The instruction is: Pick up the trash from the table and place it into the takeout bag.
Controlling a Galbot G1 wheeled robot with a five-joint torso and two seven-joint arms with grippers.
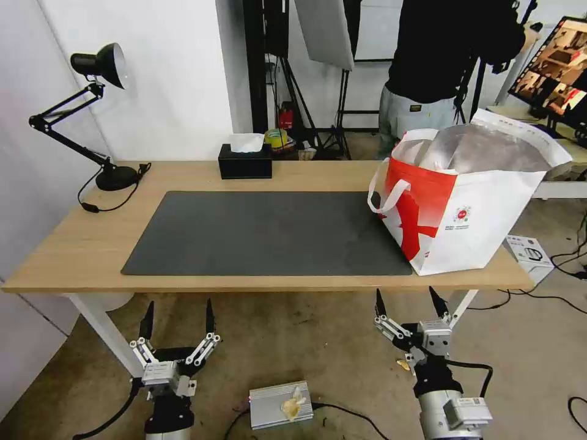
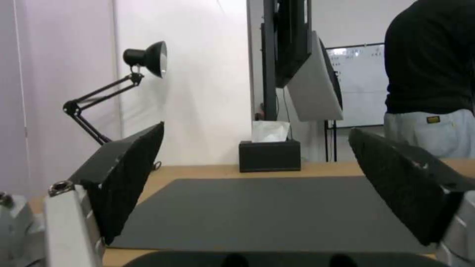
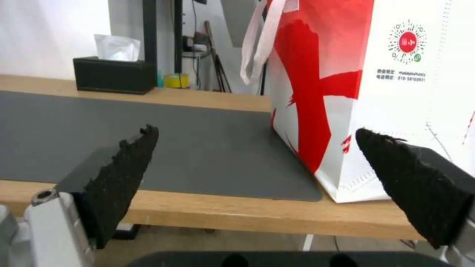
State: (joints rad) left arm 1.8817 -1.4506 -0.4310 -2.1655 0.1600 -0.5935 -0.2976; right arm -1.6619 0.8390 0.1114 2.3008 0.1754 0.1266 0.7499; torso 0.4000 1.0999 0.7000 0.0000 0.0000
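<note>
Both grippers, left (image 1: 177, 321) and right (image 1: 408, 304), were held with jaws apart in front of the light-wood worktop (image 1: 79, 244); the large white-and-red takeout bag (image 1: 471, 214), overhanging its edge, could be knocked off.

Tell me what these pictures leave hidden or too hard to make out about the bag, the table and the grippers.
- Inside of the takeout bag: in the head view its walls and crumpled foil lining hide any contents.
- Print under the bag's round logo: too small to read in full in the right wrist view.
- Table surface behind the bag: blocked by the bag in the head view.
- Left gripper and right gripper: both open in front of the table's near edge; the arms are cut off by the bottom edge.
</note>
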